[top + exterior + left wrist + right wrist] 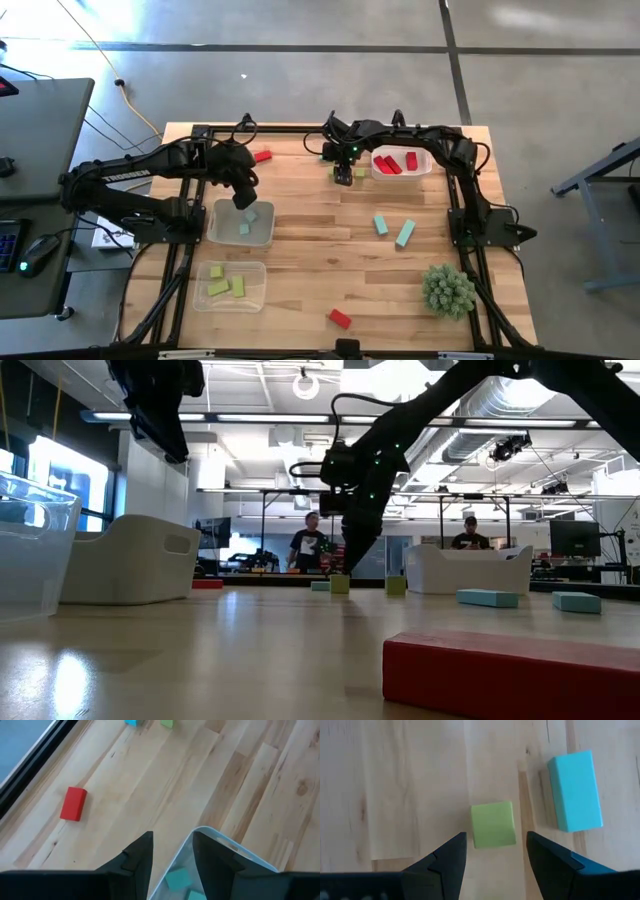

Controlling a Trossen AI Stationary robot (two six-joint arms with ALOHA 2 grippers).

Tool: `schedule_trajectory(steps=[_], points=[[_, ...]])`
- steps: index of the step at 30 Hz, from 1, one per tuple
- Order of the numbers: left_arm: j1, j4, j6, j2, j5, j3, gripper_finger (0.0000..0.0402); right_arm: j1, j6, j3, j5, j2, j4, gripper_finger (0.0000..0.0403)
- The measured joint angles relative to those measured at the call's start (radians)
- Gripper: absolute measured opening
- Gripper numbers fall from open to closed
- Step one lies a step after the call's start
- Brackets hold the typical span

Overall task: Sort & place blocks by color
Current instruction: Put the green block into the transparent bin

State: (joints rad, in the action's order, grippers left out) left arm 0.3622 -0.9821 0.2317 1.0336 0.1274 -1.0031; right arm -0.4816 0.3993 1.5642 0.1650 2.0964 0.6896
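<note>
Sorting is partly done: the three trays (268, 287) hold green, teal and red blocks, while a few red (340, 318), teal (405, 233) and green ones lie loose on the table (310, 260). The right gripper (496, 851), jaws spread and empty, hangs over a green cube (493, 824) beside the long side of a teal bar (575, 790). The left gripper (171, 849), jaws apart and empty, hovers at the teal tray's rim.

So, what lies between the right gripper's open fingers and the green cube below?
Nothing. The right wrist view shows only bare wood between the right gripper and the green cube; a teal block lies beside it.
</note>
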Motion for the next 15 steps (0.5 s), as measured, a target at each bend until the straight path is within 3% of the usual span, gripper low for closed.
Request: schedule_trajectory(steps=[15], points=[[0.000, 0.002, 0.000, 0.000, 0.019, 0.000, 0.0127, 0.013, 0.006, -0.010, 0.002, 0.041, -0.009, 0.0195]])
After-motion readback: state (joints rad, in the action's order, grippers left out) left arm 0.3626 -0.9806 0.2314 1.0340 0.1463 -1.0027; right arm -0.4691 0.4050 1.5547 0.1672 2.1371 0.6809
